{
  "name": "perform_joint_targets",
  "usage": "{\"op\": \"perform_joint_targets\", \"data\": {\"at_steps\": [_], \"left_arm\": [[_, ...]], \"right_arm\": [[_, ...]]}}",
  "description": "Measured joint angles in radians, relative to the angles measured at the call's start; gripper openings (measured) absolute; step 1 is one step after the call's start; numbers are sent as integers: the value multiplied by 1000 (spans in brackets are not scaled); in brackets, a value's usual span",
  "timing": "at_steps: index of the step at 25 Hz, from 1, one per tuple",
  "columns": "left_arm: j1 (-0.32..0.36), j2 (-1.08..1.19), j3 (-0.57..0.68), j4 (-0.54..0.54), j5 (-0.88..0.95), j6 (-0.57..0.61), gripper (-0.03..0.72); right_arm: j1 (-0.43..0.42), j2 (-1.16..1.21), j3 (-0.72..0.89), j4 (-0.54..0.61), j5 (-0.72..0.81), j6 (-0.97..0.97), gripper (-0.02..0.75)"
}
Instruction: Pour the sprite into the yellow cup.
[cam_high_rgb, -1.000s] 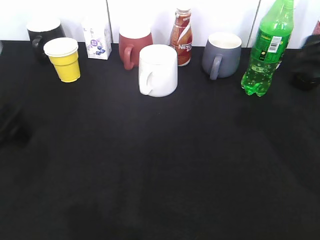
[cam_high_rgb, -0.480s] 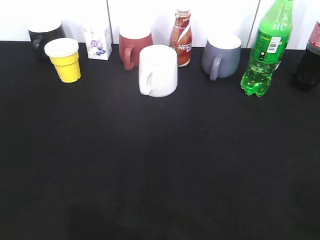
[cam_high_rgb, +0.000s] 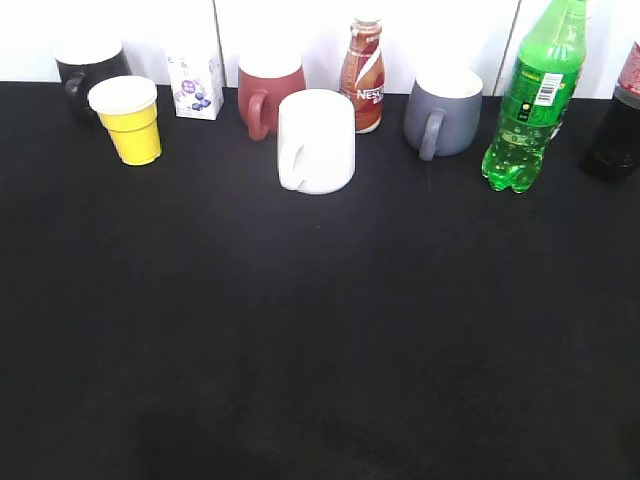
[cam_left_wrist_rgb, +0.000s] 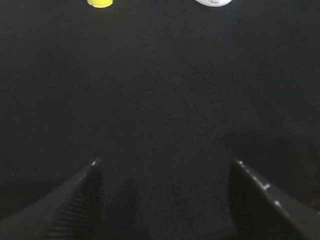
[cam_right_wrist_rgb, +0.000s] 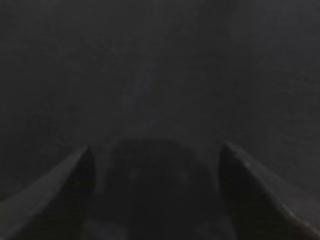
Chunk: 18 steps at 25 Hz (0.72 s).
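Observation:
The sprite (cam_high_rgb: 530, 100), a tall green bottle with a green-white label, stands upright at the back right of the black table. The yellow cup (cam_high_rgb: 129, 120) stands upright at the back left; its base shows at the top of the left wrist view (cam_left_wrist_rgb: 100, 3). No arm shows in the exterior view. My left gripper (cam_left_wrist_rgb: 164, 167) is open and empty above bare black cloth, well short of the cup. My right gripper (cam_right_wrist_rgb: 156, 152) is open and empty over dark cloth; the sprite is out of its view.
Along the back stand a black mug (cam_high_rgb: 85, 70), a small milk carton (cam_high_rgb: 195, 82), a red mug (cam_high_rgb: 268, 92), a brown Nestle bottle (cam_high_rgb: 362, 75), a grey mug (cam_high_rgb: 443, 112) and a dark cola bottle (cam_high_rgb: 618, 125). A white mug (cam_high_rgb: 316, 140) stands in front.
One second ago dark arm shapes blurred the left and right edges of the exterior view; they no longer show in it. The cups and bottles have not moved.

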Motion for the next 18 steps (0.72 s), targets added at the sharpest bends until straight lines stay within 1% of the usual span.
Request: {"op": "perform_joint_targets", "data": {"at_steps": [8, 9, 10, 13, 14, 15, 16, 18], "left_arm": [[1, 0, 0, -1, -3, 0, 584], [19, -5, 0, -2, -3, 0, 584], [65, -23, 0, -2, -4, 0, 584], [257, -73, 0, -2, -4, 0, 584], [310, -88, 0, -2, -4, 0, 584], [347, -106, 0, -2, -4, 0, 584], [370, -127, 0, -2, -4, 0, 584], [383, -150, 0, -1, -4, 0, 584]], "right_arm": [[0, 0, 0, 0, -2, 0, 585], [-6, -5, 0, 0, -2, 0, 585], [-36, -23, 0, 0, -2, 0, 585], [-201, -111, 0, 0, -2, 0, 585], [-233, -124, 0, 0, -2, 0, 585], [-244, -126, 0, 0, -4, 0, 585], [-245, -126, 0, 0, -4, 0, 585], [-246, -126, 0, 0, -3, 0, 585]]}}
